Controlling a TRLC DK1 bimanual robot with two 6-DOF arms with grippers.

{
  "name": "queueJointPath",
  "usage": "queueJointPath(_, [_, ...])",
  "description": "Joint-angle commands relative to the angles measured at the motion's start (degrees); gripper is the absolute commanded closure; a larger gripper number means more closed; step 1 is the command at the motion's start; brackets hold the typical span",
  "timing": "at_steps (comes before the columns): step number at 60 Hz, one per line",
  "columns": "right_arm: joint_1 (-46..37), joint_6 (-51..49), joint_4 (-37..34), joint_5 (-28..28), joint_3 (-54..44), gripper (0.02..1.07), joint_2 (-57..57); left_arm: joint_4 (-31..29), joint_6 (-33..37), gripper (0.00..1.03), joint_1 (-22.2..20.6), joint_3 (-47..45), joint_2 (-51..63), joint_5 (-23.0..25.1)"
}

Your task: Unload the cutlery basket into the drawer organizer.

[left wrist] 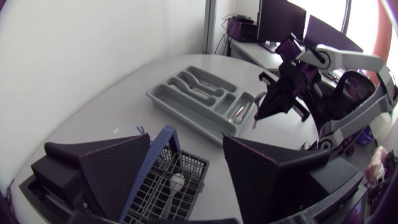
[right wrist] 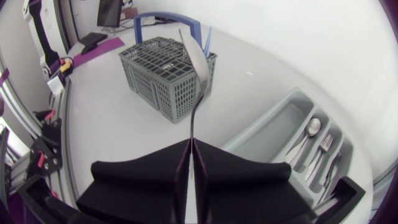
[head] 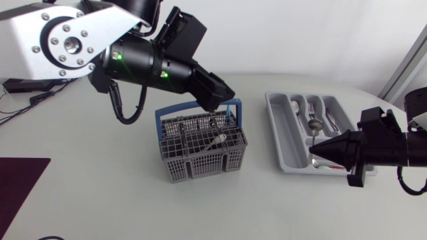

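Left hand (head: 222, 100) hangs open over the grey cutlery basket (head: 200, 163), its two fingers spread to either side of the blue handle (left wrist: 155, 165). A pale spoon (left wrist: 176, 183) lies inside the basket. Right hand (right wrist: 191, 144) is closed on a slim metal piece of cutlery (right wrist: 198, 81) that sticks out ahead of its fingertips, over one end of the grey drawer organizer (head: 280, 133). A spoon (right wrist: 313, 127) and a fork (right wrist: 325, 144) lie in the organizer's narrow compartments. Basket and organizer stand apart on the white tabletop (head: 100, 187).
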Motion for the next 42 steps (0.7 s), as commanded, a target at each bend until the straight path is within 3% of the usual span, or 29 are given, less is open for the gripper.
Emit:
queueJointPath(1, [-1.6, -8.9, -0.4, 2.3, 1.6, 1.01, 2.4, -2.9, 6.3, 0.06, 1.0, -0.2, -1.3, -1.1])
queueJointPath(4, [-2.1, -11.8, -0.1, 4.5, 2.1, 1.01, 4.0, -4.9, 8.9, 0.06, 1.2, -0.6, -1.0, -3.8])
queueJointPath(15, [-5.9, -25.4, 3.9, 14.1, 2.8, 1.01, 9.9, -12.6, 15.1, 0.06, 4.3, 0.2, 1.4, -5.6])
queueJointPath(23, [-9.0, -34.6, 6.2, 20.5, 2.9, 1.01, 13.7, -18.2, 19.6, 0.06, 4.3, 1.1, 3.4, -8.5])
queueJointPath(31, [-9.3, -38.9, 18.9, 29.0, -0.9, 1.01, 17.2, -20.7, 22.9, 0.06, 4.1, 1.2, 3.4, -10.8])
queueJointPath(42, [-9.1, -42.6, 29.7, 35.0, -4.6, 1.01, 22.5, -22.7, 24.7, 0.07, 3.4, 0.7, 2.6, -10.9])
